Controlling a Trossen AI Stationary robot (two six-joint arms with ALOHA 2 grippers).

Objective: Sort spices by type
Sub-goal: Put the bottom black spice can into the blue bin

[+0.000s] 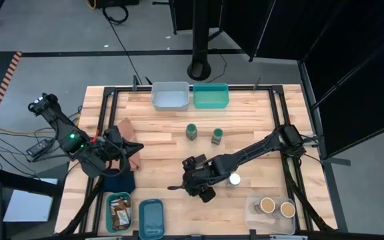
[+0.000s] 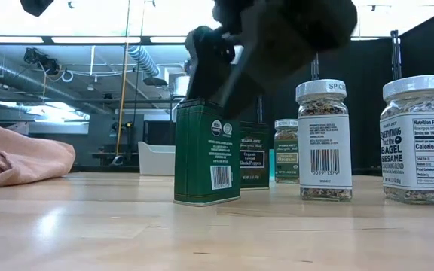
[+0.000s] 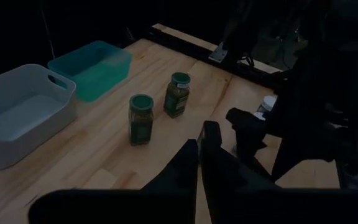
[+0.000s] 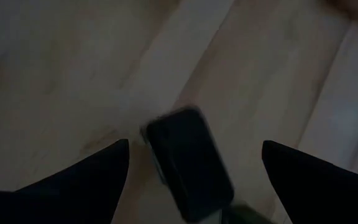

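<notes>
**Reaching for the tin**

Standing upright near the table's middle front, the small dark green tin (image 2: 206, 152) sits between the right gripper's (image 4: 191, 163) wide-spread fingers, apart from both. Rigid, flat-sided, probably light; smooth painted metal may slip, so I judge the broad faces below the lid the best hold. White-lidded jars (image 2: 321, 140) stand beside it. The left gripper (image 3: 199, 163), pinched together and empty, waits over the cloths (image 1: 124, 137).
</notes>
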